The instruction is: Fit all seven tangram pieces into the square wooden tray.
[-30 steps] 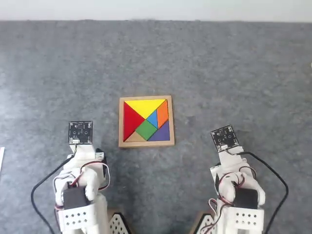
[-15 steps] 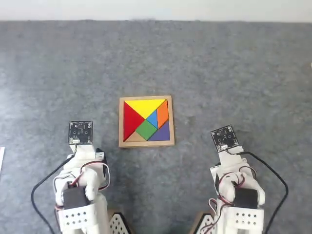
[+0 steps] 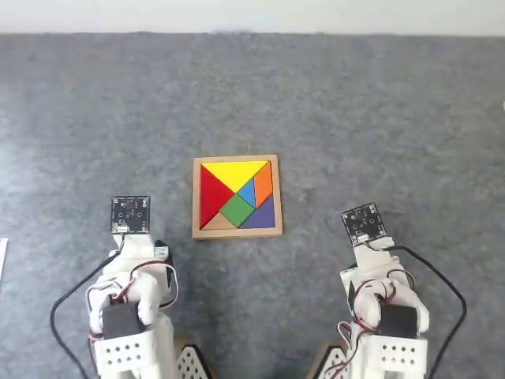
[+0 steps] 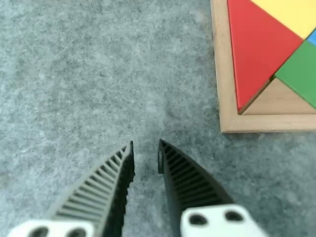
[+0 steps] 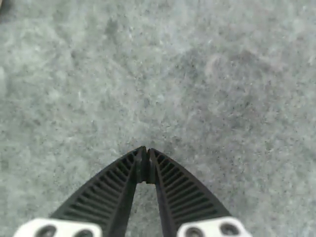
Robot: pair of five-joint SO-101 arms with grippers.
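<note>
Grey desk (image 3: pixel 394 118). The left pincer (image 4: pixel 145 148) stood slightly parted and empty, near a corner of the square wooden tray (image 4: pixel 220 74). The right pincer (image 5: pixel 144 150) was closed on nothing above the desk. The high view showed the whole tray, holding coloured tangram pieces (image 3: pixel 235 172), ahead of and between both folded arms.

Grey felt-like table cover (image 3: pixel 355 118) across the surface, pale wall strip (image 3: pixel 252 16) along the far edge

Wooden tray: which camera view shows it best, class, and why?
The high view: the whole square tray is in frame, all four rims visible. The left wrist view catches one corner, with part of the red piece. The right wrist view faces grey mat.
</note>
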